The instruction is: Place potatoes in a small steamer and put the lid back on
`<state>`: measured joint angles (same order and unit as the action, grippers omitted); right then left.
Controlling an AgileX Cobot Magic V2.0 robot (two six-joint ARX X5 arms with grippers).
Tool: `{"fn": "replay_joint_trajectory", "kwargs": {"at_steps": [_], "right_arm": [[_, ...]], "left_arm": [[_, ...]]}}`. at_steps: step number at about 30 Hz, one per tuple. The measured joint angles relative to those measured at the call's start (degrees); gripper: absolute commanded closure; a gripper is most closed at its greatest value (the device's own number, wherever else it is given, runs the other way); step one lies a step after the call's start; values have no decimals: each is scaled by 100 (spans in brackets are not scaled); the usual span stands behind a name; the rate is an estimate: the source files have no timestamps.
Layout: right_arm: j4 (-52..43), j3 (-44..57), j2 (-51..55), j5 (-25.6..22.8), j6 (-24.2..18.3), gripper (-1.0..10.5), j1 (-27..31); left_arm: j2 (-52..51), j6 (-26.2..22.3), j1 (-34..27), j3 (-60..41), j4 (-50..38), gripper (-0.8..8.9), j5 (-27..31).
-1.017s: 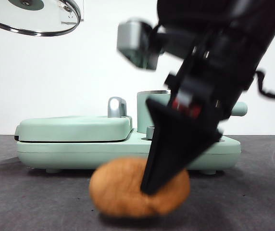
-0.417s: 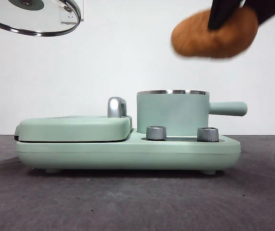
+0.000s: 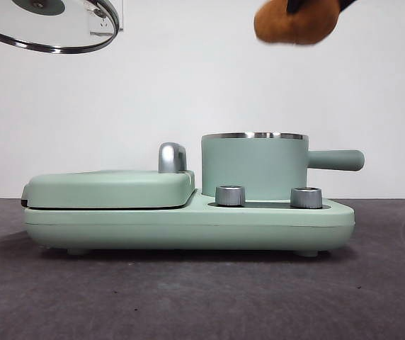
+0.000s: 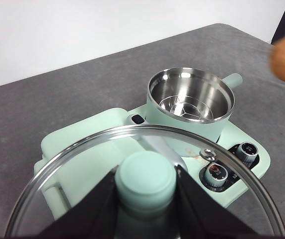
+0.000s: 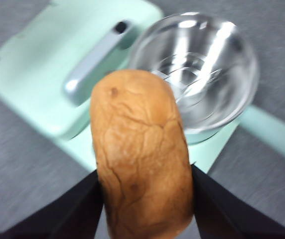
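The right gripper (image 5: 143, 199) is clamping the orange-brown oval potato with cracked, rough skin (image 5: 141, 149) across its narrow middle, one black jaw pressing on each flank. In the front view the potato (image 3: 296, 23) is hanging high in the air, above the small mint-green cylindrical steamer pot with steel rim and straight side handle (image 3: 254, 166), well clear of the rim. Exact alignment over the opening is hard to judge, as the right wrist view is blurred.

The left gripper (image 4: 145, 191) is gripping the mint-green knob (image 4: 145, 175) of the round clear glass lid with steel rim (image 4: 72, 149), jaws closed against both sides of the knob. The lid (image 3: 47, 25) is hovering high and well off to the side of the steamer pot (image 4: 190, 102), whose bare steel bowl is sitting empty.

Beyond, the flat mint-green lidded griddle (image 3: 110, 188) is lying closed beside the pot on the shared mint-green base (image 3: 188, 227).

Handling assessment: the potato is likely firm and moderately heavy, its rough skin offering good friction; the mid-body hold appears sound. Though narrower than the pot, it probably needs centred lowering. The glass lid is fragile and slick, so the knob is the proper hold.
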<state>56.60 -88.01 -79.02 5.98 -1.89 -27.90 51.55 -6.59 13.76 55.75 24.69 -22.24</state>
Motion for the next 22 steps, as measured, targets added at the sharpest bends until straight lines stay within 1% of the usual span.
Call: {"fn": "replay_joint_trajectory", "kwargs": {"at_steps": [5,9,11,16,22], "right_arm": [[-138,-605,-901,2,-249,738,278],[-389,-944,-1458,225,-358,738,343],[-540,-1051,-1731,306,-389,738,358],[-667,-1207,-2317,304,-409,738,363],[-876,-1213,-2712,304,-433,738,363]], "left_arm": [[0,2,0,0,0,800,0],[0,2,0,0,0,800,0],[0,2,0,0,0,800,0],[0,2,0,0,0,800,0],[0,2,0,0,0,800,0]]}}
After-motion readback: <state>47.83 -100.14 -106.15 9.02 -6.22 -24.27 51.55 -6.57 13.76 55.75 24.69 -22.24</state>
